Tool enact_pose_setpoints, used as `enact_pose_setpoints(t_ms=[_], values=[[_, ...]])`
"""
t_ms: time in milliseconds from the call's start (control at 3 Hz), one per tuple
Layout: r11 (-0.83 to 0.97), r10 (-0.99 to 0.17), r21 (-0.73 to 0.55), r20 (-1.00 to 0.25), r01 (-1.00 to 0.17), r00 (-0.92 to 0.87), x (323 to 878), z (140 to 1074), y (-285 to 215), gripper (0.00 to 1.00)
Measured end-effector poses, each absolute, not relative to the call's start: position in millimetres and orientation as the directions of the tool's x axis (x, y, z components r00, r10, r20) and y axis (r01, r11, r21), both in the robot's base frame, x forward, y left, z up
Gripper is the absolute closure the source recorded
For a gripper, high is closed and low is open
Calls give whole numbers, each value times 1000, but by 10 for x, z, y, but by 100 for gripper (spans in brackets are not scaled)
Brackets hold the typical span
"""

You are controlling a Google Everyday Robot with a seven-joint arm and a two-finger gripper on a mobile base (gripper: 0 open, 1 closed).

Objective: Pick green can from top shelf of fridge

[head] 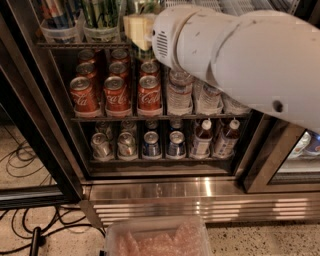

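The fridge [35,100] stands open in front of me. Its top shelf [82,45] is a dark wire rack carrying clear plastic bins. One bin holds green-and-silver cans, cut off by the top edge; the green can is in my gripper. My gripper [137,30] shows only as a beige block at the end of the big white arm [240,55], just right of that bin at top-shelf height. The arm hides the right part of the top shelf.
The shelf below holds red cola cans [116,92] on the left and water bottles [179,95] on the right. The lowest rack has cans [126,145] and small bottles [202,139]. A ribbed steel base [200,197], a clear tub [160,237] and floor cables [22,155] lie below.
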State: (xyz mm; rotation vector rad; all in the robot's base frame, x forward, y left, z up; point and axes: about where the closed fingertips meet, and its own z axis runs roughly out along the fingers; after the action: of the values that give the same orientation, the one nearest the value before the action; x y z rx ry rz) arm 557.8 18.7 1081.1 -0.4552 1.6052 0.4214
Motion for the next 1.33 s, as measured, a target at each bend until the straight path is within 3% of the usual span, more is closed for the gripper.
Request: enact_pose_setpoints(t_ms=[667, 1333], values=[[792, -88, 84, -965, -605, -248, 5056, 10532, -254, 100], [740, -113, 106, -954, -664, -279, 4981, 10448, -195, 100]])
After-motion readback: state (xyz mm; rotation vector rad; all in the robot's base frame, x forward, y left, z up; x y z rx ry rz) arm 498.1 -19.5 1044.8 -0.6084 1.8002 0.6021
